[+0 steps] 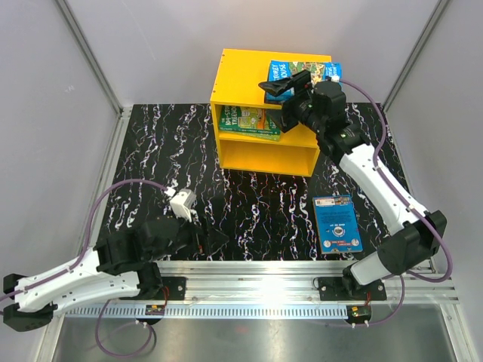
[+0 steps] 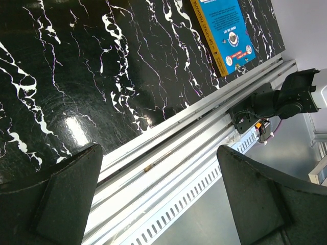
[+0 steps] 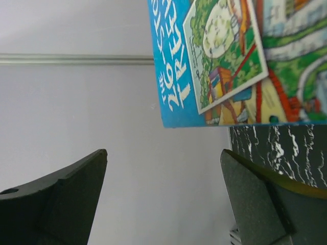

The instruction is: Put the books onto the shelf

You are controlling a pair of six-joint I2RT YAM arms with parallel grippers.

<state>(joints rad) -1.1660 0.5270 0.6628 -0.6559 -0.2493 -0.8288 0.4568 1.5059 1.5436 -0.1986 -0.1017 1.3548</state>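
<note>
Books show in three places on the top camera. The shelf-top blue book [image 1: 328,72] lies on the flat top of the yellow shelf [image 1: 241,75]. The green books [image 1: 253,121] lie in its upper compartment. The second blue book [image 1: 337,224] lies flat on the counter [image 1: 151,151] near the right arm's base. I see the right pincer [image 1: 283,84] over the shelf top, just beside the book there, jaws spread and holding nothing. The left pincer [image 1: 213,230] sits low at the near left, well apart from every book.

On the left wrist camera its fingers [image 2: 66,199] stand wide with nothing between them, above the aluminium rail [image 2: 168,153]; the second blue book lies at upper right.

On the right wrist camera the fingers [image 3: 61,189] gape, empty, and the shelf-top blue book's illustrated cover fills the upper right.
</note>
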